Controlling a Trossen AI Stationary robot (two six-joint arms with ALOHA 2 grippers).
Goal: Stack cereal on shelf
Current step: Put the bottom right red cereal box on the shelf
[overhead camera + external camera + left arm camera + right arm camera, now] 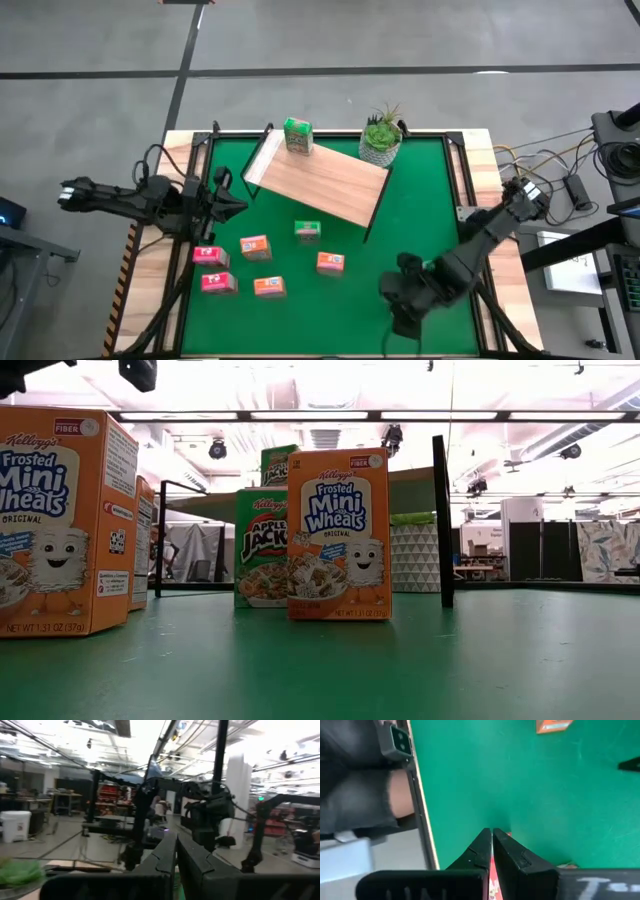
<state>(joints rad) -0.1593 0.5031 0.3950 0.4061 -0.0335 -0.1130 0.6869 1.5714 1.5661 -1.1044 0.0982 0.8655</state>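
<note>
The shelf [320, 182], a light-wood board on thin black legs, stands askew at the middle of the green mat. One green cereal box [297, 136] stands on its far left corner. Several more cereal boxes stand on the mat nearer me: a green one [307, 232], orange ones [254, 246] [331, 262] [268, 287] and pink ones [210, 256] [218, 284]. My left gripper [238, 201] is shut, held level at the mat's left edge, beside the shelf. My right gripper [492, 837] is shut and points down over the mat's near right part [395, 288], right of the boxes.
A potted green plant [380, 138] stands at the shelf's far right corner. In the low view three orange boxes [60, 520] [338, 535] and a green one [262, 548] stand left of a black shelf leg [442, 520]. Bare mat [430, 200] lies right of the shelf.
</note>
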